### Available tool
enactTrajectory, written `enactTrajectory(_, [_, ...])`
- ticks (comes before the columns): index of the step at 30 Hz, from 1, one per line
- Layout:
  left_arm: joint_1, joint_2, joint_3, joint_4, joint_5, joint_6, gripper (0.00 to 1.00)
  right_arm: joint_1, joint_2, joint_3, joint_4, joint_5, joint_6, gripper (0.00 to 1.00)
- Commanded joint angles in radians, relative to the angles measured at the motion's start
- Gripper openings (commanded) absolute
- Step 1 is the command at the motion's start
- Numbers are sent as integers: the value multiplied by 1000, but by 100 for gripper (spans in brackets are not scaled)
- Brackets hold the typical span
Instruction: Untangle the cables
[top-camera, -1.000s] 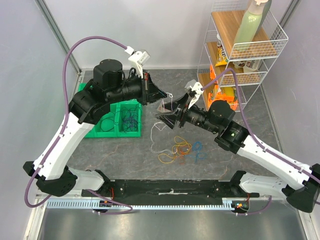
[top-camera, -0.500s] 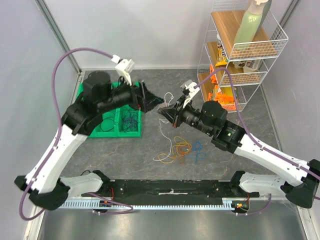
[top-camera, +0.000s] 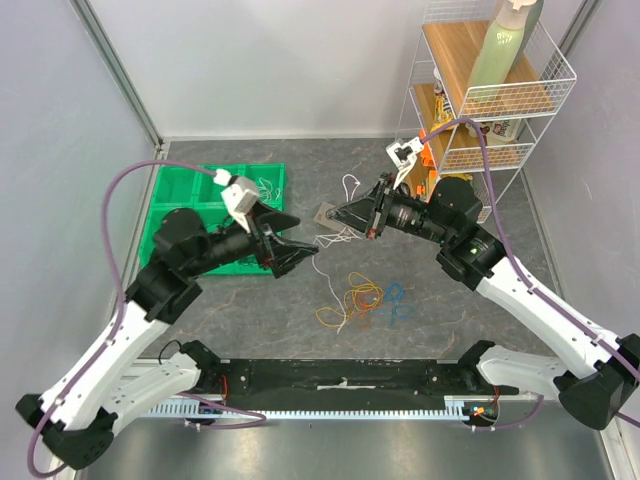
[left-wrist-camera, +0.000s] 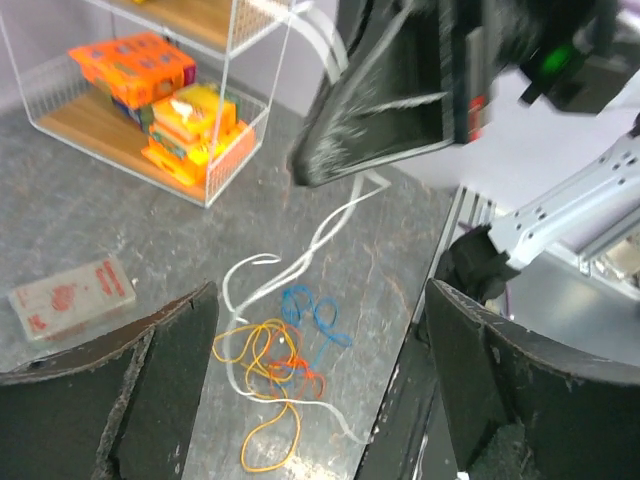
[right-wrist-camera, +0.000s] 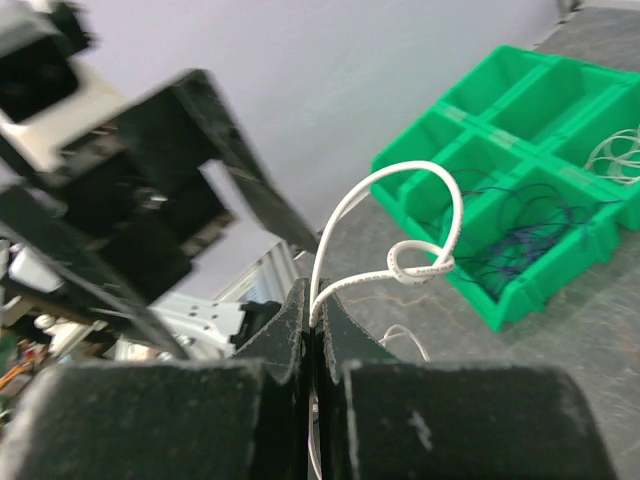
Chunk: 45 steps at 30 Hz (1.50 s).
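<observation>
Nearest the arm bases, we found a small heap of cables lying on the grey table. The yellow, orange-red and blue loops crossed over one another there, so we judged that this part had not been untangled. A white cable rose from that heap to the right gripper. Its jaws were clamped tight on the strand above the table, and the free end curled into a loop with a knot-like twist just past the fingertips. We could not tell whether the white cable's lower end was free of the coloured loops or threaded through them. The left gripper hovered close by, facing the right one, with its jaws spread wide and nothing between them. It touched no cable. A small flat packet lay on the table beyond the heap and was no part of the work. Farther back on the left sat the green compartment bin. One compartment held a bunch of dark purple wire and another held a pale white coil, and we took these to be cables already separated and put away. At the far right stood the wire shelf with its boxes and bottle. We reckoned the task was partly done: two lots were binned, one white strand was being drawn out, and the yellow, orange-red and blue loops remained to be pulled apart.
</observation>
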<state>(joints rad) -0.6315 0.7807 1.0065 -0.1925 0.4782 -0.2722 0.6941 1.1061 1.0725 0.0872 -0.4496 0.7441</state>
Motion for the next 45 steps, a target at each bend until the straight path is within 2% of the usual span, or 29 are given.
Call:
enactTrajectory(1, [-2, 40, -35, 91, 103, 88, 89, -19, -19, 53, 91, -207, 121, 0])
enactTrajectory(4, [0, 69, -39, 100, 152, 106, 89, -22, -12, 47, 138, -257, 175, 0])
enactTrajectory(10, [0, 106, -69, 146, 364, 85, 80, -30, -22, 7, 241, -284, 258, 0])
enactTrajectory(13, [0, 106, -82, 148, 364, 76, 71, -33, -22, 0, 273, -290, 281, 0])
enactTrajectory(15, [-2, 107, -74, 121, 344, 85, 58, -36, -20, -3, 284, -290, 293, 0])
enactTrajectory(17, [-2, 114, -59, 70, 324, 112, 39, -39, -23, -2, 287, -285, 299, 0])
enactTrajectory(20, [-2, 111, -37, 25, 307, 133, 5, -45, -31, -9, 272, -270, 302, 0])
enactTrajectory(21, [0, 97, -39, 25, 277, 133, 2, -48, -34, -9, 247, -252, 293, 0])
enactTrajectory(25, [0, 2, -68, 59, 148, 140, 2, -62, -46, -26, 8, -79, 224, 0])
enactTrajectory(27, [0, -44, -66, 57, 76, 148, 2, -62, -49, -89, -12, -20, 248, 0])
enactTrajectory(30, [0, -69, -46, 54, 30, 156, 2, -54, -37, -207, 70, -17, 345, 0])
enactTrajectory(33, [0, -51, -23, 70, 110, 140, 2, -15, -8, -313, 225, -21, 441, 0])
enactTrajectory(37, [-2, -2, 7, 70, 166, 107, 2, 93, 34, -324, 259, 34, 439, 0])
enactTrajectory(39, [0, 11, 21, 51, 145, 102, 2, 97, 38, -327, 255, 11, 405, 4])
enactTrajectory(41, [1, 26, 49, 7, 103, 100, 2, 84, 9, -333, 166, 34, 324, 14])
enactTrajectory(45, [0, 89, 138, -152, 16, 91, 2, 51, -72, -315, -117, 115, 19, 59])
